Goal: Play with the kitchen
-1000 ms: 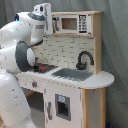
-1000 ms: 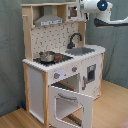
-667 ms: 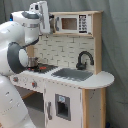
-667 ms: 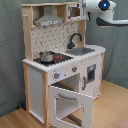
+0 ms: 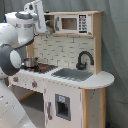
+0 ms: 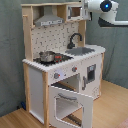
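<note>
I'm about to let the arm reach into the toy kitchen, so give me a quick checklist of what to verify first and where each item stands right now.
1. Oven door position: hanging open in the second exterior view; not ok if the arm sweeps low.
2. Pot on the stove: sits upright on the burner; ok.
3. Sink: nothing visible inside; ok.
4. Faucet: upright behind the sink; ok.
5. Arm clearance: it is up near the kitchen's top shelf; contact cannot tell.
6. Jaws: open.
</note>
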Controlling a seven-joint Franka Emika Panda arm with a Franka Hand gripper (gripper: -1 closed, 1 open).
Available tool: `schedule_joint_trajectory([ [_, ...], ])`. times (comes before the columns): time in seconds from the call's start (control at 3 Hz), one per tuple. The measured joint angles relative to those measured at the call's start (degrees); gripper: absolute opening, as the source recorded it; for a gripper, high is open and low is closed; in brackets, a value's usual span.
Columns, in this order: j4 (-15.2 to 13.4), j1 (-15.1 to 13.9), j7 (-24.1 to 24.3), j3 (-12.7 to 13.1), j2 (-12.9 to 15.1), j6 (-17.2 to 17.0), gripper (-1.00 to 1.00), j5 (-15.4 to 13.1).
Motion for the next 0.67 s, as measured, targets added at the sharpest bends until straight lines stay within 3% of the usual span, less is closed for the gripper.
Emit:
schedule_joint_trajectory([
  [0.67,-4.75,3.17,-0.05,1.39,-9.36,-5.21,1.00,0.09],
])
